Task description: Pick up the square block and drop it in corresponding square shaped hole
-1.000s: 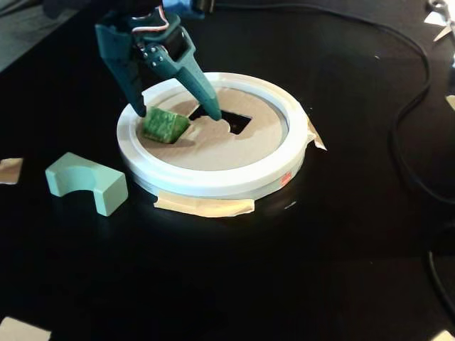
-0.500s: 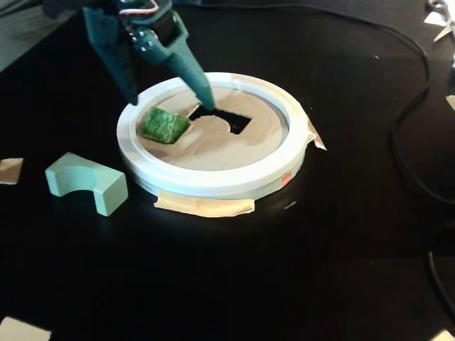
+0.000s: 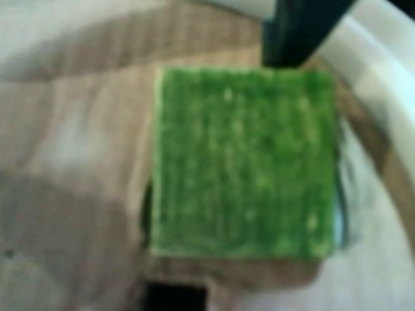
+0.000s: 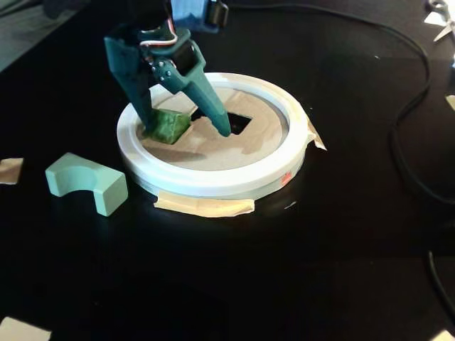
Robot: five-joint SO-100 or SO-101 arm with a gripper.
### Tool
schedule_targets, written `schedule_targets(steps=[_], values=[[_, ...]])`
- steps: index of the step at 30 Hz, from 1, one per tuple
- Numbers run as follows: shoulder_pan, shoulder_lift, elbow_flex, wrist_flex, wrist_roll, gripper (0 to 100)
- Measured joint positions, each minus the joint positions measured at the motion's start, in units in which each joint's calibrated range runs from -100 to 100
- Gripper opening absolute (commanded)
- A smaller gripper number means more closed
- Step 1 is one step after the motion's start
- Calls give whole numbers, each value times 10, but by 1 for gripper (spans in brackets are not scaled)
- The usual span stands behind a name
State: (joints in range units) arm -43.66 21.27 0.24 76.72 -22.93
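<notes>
The green square block [image 4: 169,126] lies on the left side of the cardboard lid [image 4: 213,150] inside the white ring [image 4: 213,183]. It fills the wrist view [image 3: 243,162], with dark gaps along its left and right edges. A dark square hole [image 4: 239,123] shows in the lid to the block's right. My gripper [image 4: 187,130] is open, its jaws spread wide astride the block. The left finger [image 4: 148,121] touches the block and the right finger [image 4: 217,114] stands at the hole's edge. One dark finger [image 3: 295,32] shows at the top of the wrist view.
A mint-green arch block [image 4: 85,183] lies on the black table left of the ring. Masking tape [image 4: 206,206] holds the ring down at the front. A black cable [image 4: 405,121] runs along the right side. Paper scraps lie at the left edge [image 4: 10,170].
</notes>
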Motion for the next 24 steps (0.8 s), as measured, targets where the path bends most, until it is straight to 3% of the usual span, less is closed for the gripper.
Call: schedule_targets(steps=[24], values=[[7, 17, -2, 16, 18, 100]])
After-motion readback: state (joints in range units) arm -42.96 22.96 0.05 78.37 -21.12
